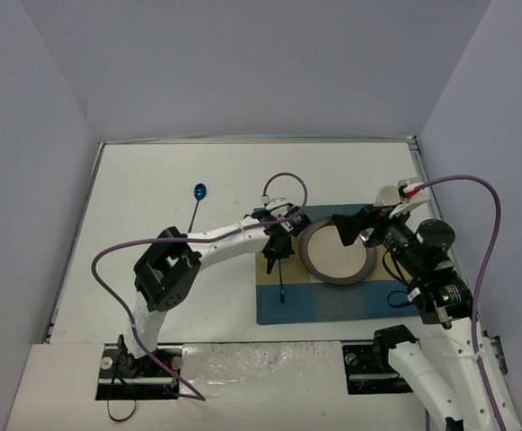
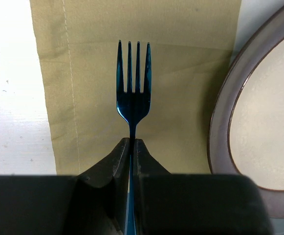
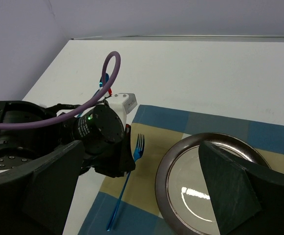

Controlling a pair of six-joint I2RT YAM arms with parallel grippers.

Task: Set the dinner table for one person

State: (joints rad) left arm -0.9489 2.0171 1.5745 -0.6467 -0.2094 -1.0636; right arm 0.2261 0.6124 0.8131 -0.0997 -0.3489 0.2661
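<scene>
the fork-laying step looks to be in hand: the left fingers (image 2: 113,164) are pinched narrow on the neck of the blue fork (image 2: 133,98), which lies low along the tan band of the mat (image 1: 332,307), tines toward 12 o'clock, just beside the plate (image 1: 337,256) at its 9 o'clock. whether the fork rests fully on the cloth i cannot tell. the right fingers (image 3: 232,193) stand wide over the plate's 1 o'clock rim, with nothing held. the white desk (image 1: 153,206) lies under it all, the mat on its near right part, about 4 o'clock from its middle. next, i judge, the left fingers should part and lift straight up so the fork is not dragged askew. a blue spoon (image 1: 199,191) lies off the mat at the plate's 10 o'clock, well apart, likely the next piece to fetch.
</scene>
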